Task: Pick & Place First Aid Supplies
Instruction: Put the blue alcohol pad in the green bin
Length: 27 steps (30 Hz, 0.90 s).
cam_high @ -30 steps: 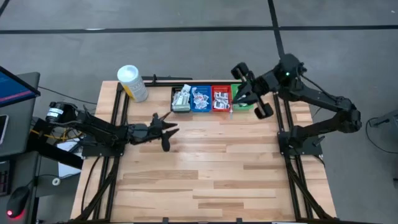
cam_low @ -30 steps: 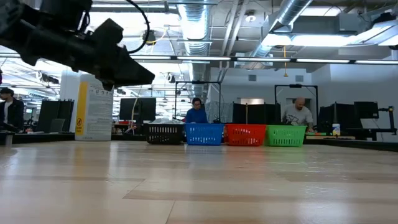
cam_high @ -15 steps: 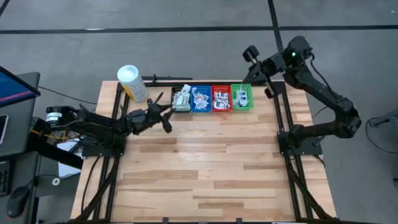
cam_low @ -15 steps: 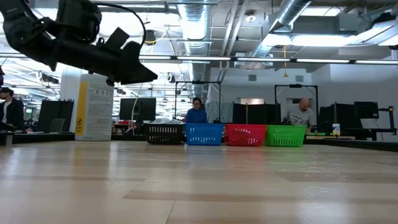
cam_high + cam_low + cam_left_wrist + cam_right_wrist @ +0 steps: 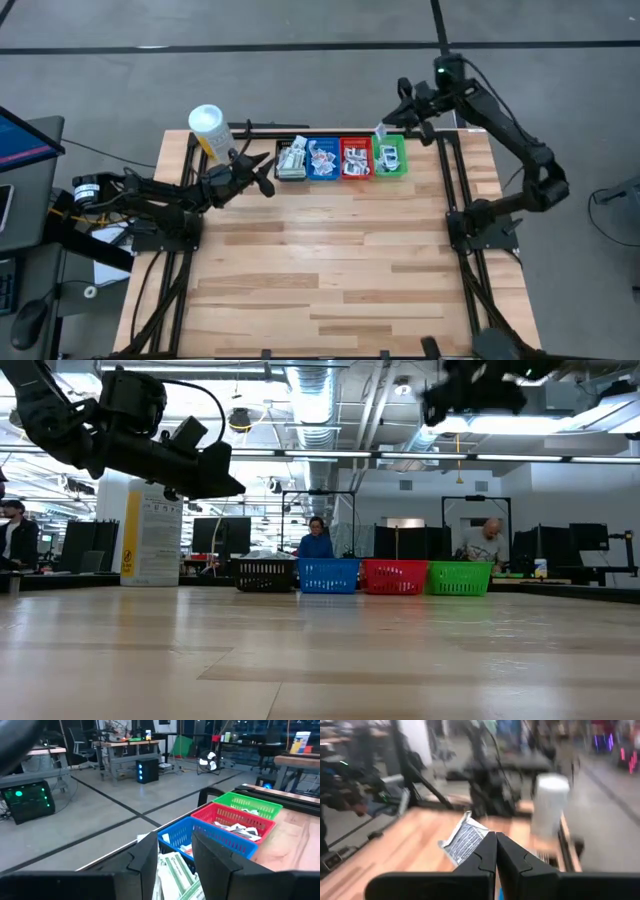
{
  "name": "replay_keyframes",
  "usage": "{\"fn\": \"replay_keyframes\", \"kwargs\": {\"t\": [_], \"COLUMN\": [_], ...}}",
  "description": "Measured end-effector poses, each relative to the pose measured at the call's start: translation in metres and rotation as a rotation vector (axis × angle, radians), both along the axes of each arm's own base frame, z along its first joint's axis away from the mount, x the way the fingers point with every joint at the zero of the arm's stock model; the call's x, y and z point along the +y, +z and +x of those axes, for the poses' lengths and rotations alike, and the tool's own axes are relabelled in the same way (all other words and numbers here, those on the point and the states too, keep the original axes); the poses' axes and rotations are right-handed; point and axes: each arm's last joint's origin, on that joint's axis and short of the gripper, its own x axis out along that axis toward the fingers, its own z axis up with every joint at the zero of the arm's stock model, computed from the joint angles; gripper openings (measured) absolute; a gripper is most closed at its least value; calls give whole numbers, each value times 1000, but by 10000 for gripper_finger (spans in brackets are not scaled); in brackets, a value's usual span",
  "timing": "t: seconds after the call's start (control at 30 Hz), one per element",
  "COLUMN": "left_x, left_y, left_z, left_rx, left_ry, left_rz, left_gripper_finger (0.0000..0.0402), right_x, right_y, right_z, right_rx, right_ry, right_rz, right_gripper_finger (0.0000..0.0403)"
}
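Observation:
Four bins stand in a row at the table's far edge: black [image 5: 291,159], blue [image 5: 322,158], red [image 5: 355,158] and green [image 5: 389,156], with several first aid packets inside. My right gripper [image 5: 388,132] hangs above the green bin's far rim, shut on one white, blue-printed packet [image 5: 465,838]. My left gripper [image 5: 265,172] is level and open beside the black bin's left end, nothing between its fingers [image 5: 150,865]. In the low view the left arm [image 5: 170,455] is at upper left and the right gripper [image 5: 450,395] at the top. My right gripper pinches one corner of the packet [image 5: 479,839] between the free ends of its two fingers. The fingers are nearly level and point toward the table's left. The packet sticks out ahead of the fingertips, tilted, lifted clear of bins and table.
A white cylindrical tub [image 5: 211,131] with a yellow label stands at the far left, just behind my left arm. The wooden table top [image 5: 330,270] spreads out in front of the bins. People sit in the room beyond the table [image 5: 316,538].
My left gripper has swung toward the table's far edge, from mid-table up to the black bin's left end, still open. My right arm has swung back over the far edge, turned its gripper toward the table's left and come down into the low view, staying shut.

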Motion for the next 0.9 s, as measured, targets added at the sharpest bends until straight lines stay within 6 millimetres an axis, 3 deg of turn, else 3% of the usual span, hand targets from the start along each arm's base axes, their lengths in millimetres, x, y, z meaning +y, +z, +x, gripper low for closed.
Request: {"fn": "replay_keyframes", "kwargs": {"t": [0.27, 0.5, 0.7, 0.9], "left_x": [1, -1, -2, -4], "left_y": [2, 3, 3, 6], "left_z": [0, 2, 3, 3], "left_rx": [-29, -62, -62, -76], "left_ry": [-34, -107, -153, -207], "left_rz": [-11, -42, -46, -42], "left_gripper_finger": [121, 121, 121, 121], "right_x": [-45, -61, -61, -59], "right_y": [-82, -136, -151, -144], "right_z": [14, 18, 20, 19], "right_rx": [333, 711, 909, 973], "right_ry": [-157, -338, -468, -594], "right_rz": [199, 257, 254, 243], "right_gripper_finger": [0, 0, 0, 27]}}
